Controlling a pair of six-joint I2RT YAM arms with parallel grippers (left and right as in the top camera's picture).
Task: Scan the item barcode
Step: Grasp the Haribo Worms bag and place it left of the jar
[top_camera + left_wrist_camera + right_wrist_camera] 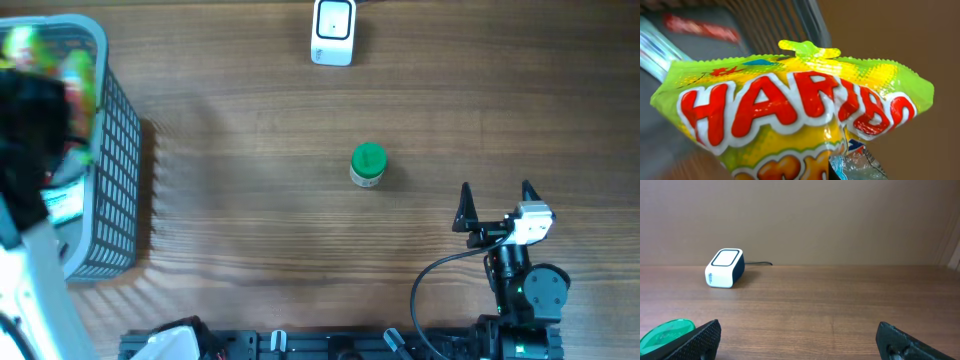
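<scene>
Closest in, the left gripper (45, 88) is clamped shut on the Haribo bag (790, 110), the item to be scanned. The bag sits right up against the wrist camera and hides the fingers. Its crimped top edge and hang tab point away from the wrist, and the red lettering runs across the yellow-green face. Just behind and around the gripper stands the grey mesh basket (120, 170); in the overhead view the bag shows as a blur above the basket's far corner. Other packets lie below the gripper, too blurred to name.

The right gripper (496, 195) hovers low over the wooden table (250, 230), its jaws spread wide and holding nothing. A little ahead of it and off to its left stands a green-lidded jar (368, 165), apart from the fingers. Much farther ahead, also to the left, the white scanner (333, 32) rests near the table's far edge, a dark cable trailing from behind it. The scanner is well apart from both grippers and from the bag.
</scene>
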